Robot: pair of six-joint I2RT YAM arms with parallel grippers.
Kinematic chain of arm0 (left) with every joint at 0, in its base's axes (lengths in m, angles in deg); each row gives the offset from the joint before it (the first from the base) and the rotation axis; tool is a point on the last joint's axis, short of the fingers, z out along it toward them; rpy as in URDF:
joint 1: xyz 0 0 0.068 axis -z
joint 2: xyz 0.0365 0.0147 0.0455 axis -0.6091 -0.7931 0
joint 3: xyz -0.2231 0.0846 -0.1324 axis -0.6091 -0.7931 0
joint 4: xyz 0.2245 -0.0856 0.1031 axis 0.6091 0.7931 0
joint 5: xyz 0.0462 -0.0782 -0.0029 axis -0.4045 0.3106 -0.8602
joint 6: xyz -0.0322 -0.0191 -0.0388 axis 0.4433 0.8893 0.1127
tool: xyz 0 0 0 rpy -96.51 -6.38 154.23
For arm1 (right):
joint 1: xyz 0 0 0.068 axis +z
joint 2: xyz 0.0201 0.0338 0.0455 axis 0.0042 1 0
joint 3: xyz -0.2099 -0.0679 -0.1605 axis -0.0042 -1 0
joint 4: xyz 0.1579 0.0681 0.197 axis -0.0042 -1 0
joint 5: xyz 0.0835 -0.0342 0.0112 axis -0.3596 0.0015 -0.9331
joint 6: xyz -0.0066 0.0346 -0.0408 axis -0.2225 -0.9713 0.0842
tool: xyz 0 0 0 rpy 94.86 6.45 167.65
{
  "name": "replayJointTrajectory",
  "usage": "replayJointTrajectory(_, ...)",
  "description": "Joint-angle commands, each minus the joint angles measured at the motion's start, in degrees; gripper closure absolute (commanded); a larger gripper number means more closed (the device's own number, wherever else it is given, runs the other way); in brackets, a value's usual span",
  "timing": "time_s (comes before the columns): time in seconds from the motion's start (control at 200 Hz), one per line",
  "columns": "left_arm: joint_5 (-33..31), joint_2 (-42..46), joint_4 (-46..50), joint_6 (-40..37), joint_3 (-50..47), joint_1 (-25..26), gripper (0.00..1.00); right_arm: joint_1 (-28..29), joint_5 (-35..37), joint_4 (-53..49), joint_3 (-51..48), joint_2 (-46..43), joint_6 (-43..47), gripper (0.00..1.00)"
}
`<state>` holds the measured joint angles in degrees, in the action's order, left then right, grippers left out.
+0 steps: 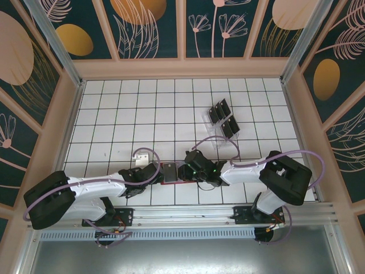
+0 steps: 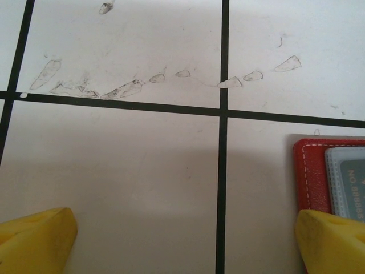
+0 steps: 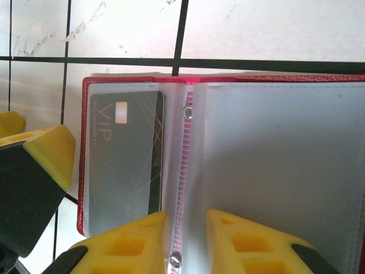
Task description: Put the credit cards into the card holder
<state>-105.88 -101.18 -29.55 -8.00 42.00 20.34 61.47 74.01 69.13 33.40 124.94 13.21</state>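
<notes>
The red card holder (image 1: 170,173) lies open on the table between my two grippers. In the right wrist view its clear pockets (image 3: 274,160) face up, and one black credit card (image 3: 122,154) marked VIP sits inside the left pocket. My right gripper (image 3: 188,228) hovers over the holder's spine, jaws a narrow gap apart with nothing gripped. My left gripper (image 2: 185,245) is open wide, and its right fingertip (image 2: 331,240) rests at the holder's left edge (image 2: 311,171). Several more black credit cards (image 1: 222,119) stand in a clear slotted tray.
The clear tray (image 1: 218,136) sits on the gridded table behind the right arm. Wooden walls enclose the table on three sides. Both arm bases are bolted to the near rail (image 1: 188,214).
</notes>
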Motion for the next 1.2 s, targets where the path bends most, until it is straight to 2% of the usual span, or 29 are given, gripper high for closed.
replayJointTrajectory(0.0, 0.2, -1.1, 5.0, 1.7, 0.2, -0.1, 0.02, 0.6, 1.7, -1.6, 2.2, -1.7, 1.2, 0.76)
replayJointTrajectory(0.34, -0.4, -2.8, 7.5, 1.9, 0.9, -0.1, 0.01, 1.3, 0.5, -0.2, 4.3, 1.7, 1.4, 0.75)
replayJointTrajectory(0.621, -2.7, 0.7, 11.5, 1.1, 3.2, -0.1, 0.02, 1.3, 0.2, 0.7, 4.7, 4.5, 1.4, 0.73)
replayJointTrajectory(0.906, -1.2, -1.3, 7.6, 0.2, 2.4, -0.1, 0.01, 1.3, -0.6, 1.8, 4.5, 5.4, 1.1, 0.75)
replayJointTrajectory(1.196, 0.1, -3.8, 4.5, -0.9, 2.5, -0.1, 0.01, 1.4, -1.5, 2.4, 4.5, 5.3, 0.9, 0.81)
